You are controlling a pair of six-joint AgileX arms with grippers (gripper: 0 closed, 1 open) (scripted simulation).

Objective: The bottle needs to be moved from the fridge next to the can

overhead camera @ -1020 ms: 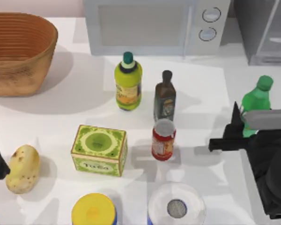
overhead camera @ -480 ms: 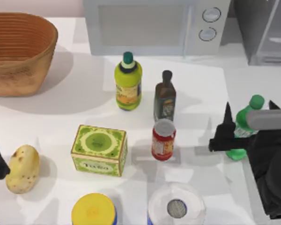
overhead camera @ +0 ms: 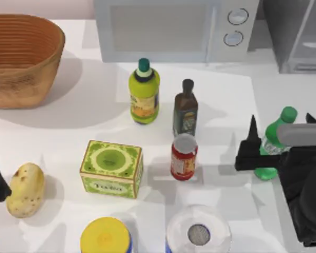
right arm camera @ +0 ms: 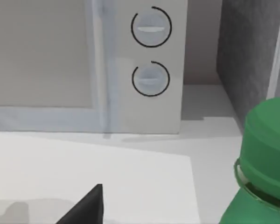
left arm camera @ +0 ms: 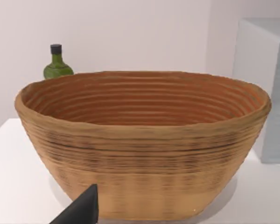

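Since 0.5 s ago the bright green translucent plastic bottle (overhead camera: 274, 141) is barely shifting; the right gripper (overhead camera: 280, 141) is open around it, right of the small red can (overhead camera: 184, 157)

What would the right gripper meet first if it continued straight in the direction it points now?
Probably the microwave. The right gripper, open around the green bottle, points toward the table's back; its wrist view faces the microwave's door and knobs across bare table. Depth is uncertain.
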